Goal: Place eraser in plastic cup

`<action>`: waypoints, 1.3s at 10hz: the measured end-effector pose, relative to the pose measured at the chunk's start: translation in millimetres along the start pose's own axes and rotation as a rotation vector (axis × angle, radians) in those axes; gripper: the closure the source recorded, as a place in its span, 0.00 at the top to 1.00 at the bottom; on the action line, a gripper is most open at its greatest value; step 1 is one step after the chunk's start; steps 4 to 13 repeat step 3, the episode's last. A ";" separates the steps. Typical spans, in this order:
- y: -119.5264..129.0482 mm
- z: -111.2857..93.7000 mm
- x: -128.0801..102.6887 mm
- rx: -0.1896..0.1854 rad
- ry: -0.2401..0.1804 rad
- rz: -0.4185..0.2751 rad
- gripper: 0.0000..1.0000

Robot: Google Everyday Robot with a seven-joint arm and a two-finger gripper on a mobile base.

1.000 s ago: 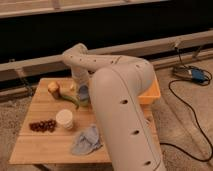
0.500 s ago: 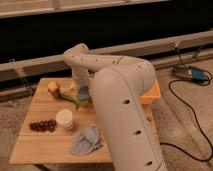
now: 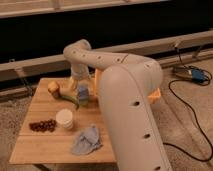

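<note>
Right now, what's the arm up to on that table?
The robot arm reaches over the wooden table, with its gripper down near the middle, at a bluish cup-like object beside a green item. The eraser cannot be made out. A white cup stands in front, a cluster of dark grapes to its left, a grey-blue cloth nearer the edge, and an apple at the back.

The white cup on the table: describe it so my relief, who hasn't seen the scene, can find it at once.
Start at the wooden table. The gripper hangs over its far middle; come toward the near edge to the cup. It stands upright between the dark grapes on its left and the grey cloth lower right, and it is the only white, round, open-topped thing there.
</note>
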 end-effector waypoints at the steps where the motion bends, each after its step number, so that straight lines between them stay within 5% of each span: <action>1: -0.2 -21.3 -5.2 0.002 -0.044 -0.022 0.80; 3: -0.9 -35.1 -7.8 0.003 -0.075 -0.040 0.80; 13: -0.9 -35.1 -7.8 0.003 -0.075 -0.040 0.80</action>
